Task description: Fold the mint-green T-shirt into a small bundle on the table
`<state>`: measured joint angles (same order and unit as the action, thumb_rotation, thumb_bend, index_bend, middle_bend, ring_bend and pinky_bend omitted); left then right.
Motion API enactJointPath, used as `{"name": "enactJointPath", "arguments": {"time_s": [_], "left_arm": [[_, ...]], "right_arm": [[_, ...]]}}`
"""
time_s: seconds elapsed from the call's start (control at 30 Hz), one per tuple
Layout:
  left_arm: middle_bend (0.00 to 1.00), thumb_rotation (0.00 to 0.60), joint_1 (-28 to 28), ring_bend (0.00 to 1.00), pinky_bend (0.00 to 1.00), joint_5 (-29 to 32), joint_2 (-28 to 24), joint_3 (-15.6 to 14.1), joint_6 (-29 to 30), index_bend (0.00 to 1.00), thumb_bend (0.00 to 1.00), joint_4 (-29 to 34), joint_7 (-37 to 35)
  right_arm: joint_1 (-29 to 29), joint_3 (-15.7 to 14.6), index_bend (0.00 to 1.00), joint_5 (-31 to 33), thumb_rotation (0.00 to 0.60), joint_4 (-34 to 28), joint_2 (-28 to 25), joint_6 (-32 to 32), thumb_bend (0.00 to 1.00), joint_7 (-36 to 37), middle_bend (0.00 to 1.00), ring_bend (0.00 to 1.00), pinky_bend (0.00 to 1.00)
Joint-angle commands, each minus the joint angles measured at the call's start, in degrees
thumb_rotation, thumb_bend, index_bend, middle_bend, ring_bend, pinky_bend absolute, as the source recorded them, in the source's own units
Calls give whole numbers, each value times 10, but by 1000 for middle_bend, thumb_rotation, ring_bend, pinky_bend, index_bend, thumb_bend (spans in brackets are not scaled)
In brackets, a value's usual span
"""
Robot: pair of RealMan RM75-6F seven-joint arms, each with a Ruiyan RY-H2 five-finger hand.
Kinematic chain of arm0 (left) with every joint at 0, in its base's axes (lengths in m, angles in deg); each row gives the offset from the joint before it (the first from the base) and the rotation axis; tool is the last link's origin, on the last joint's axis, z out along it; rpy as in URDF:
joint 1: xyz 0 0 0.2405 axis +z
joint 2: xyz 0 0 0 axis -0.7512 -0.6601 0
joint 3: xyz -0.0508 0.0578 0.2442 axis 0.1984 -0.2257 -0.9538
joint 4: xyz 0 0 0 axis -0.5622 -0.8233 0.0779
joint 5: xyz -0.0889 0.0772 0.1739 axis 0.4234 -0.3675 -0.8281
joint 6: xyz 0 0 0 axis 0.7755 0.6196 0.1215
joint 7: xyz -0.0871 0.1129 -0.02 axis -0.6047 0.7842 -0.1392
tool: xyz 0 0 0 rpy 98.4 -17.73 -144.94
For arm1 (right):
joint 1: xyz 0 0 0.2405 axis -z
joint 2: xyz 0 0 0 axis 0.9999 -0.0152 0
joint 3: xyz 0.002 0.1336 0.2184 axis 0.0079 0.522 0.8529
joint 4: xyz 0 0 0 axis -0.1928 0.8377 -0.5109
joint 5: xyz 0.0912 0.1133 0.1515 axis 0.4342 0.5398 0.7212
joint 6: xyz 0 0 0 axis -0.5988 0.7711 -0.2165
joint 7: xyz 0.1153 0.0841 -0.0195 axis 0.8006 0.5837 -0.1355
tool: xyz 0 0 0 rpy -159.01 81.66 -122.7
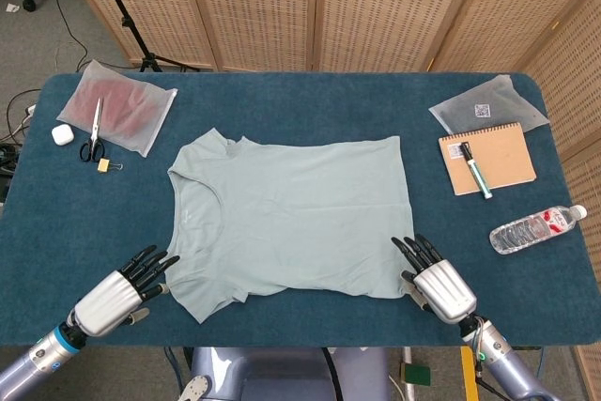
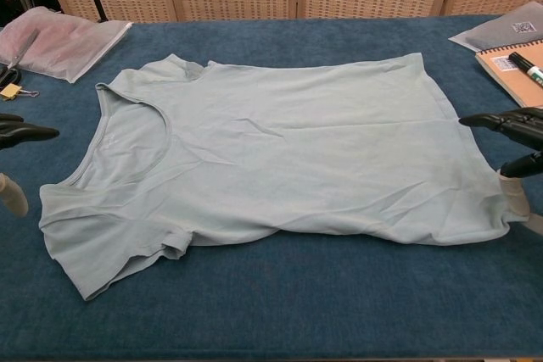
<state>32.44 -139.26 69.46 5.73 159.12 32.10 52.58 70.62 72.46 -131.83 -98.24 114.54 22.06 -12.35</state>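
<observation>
The mint-green T-shirt (image 1: 291, 218) (image 2: 280, 158) lies flat and spread out on the blue table, neck to the left, hem to the right. My left hand (image 1: 117, 293) (image 2: 15, 137) is open beside the near sleeve, fingers pointing at the shirt and just short of its edge. At the near hem corner my right hand (image 1: 434, 281) (image 2: 513, 137) pinches the cloth, its dark fingertips over the cloth edge. My left hand holds no cloth.
A plastic bag (image 1: 120, 105) with scissors (image 1: 94, 133), a binder clip (image 1: 105, 165) and a white case (image 1: 61, 134) lie at the far left. At the right are a grey pouch (image 1: 488, 105), a notebook (image 1: 486, 159) with a pen (image 1: 475, 170), and a water bottle (image 1: 535, 228).
</observation>
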Motion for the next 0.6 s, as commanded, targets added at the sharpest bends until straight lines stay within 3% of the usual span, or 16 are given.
{"name": "enactJointPath", "arguments": {"time_s": [0.03,0.6], "left_arm": [[0,600,-5,0,0,-3,23,-7,8,459,91,-24,-9],[0,600,-22,0,0,16,128,-21,31,538,169,-146,-80]], "right_arm": [[0,0,655,1,600,0,0,-1,620,-1,0,0,0],[-1,0,658,5,600,1,0,-3,620,-3,0,0,0]]}}
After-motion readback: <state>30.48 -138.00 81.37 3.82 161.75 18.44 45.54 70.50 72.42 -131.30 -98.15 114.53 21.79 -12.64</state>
